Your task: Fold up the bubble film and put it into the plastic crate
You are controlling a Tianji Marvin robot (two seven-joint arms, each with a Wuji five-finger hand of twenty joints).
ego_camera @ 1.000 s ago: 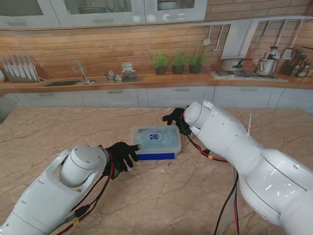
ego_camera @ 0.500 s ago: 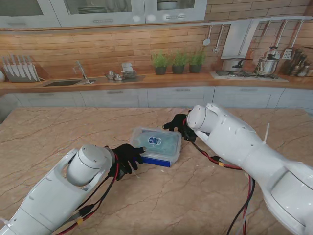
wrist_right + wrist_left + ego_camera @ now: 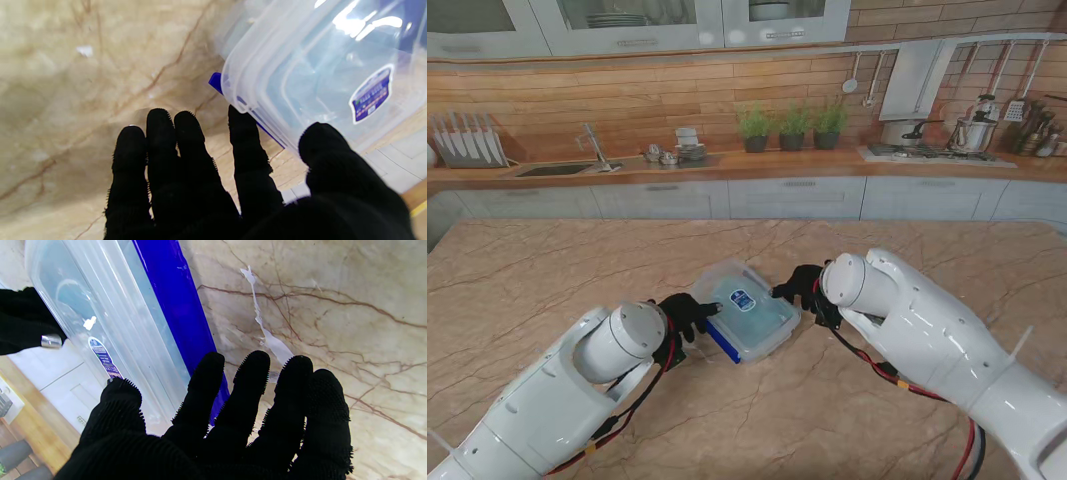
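From the stand, the plastic crate (image 3: 749, 311) sits mid-desk, tilted, between the left hand (image 3: 685, 318) and the right hand (image 3: 804, 287). The left wrist view shows spread fingers (image 3: 245, 390) along its blue edge; the right wrist view, thumb and finger open at a corner. It looks light, stiff and slick, so the rims seem the best hold. Whether the bubble film lies inside cannot be told.
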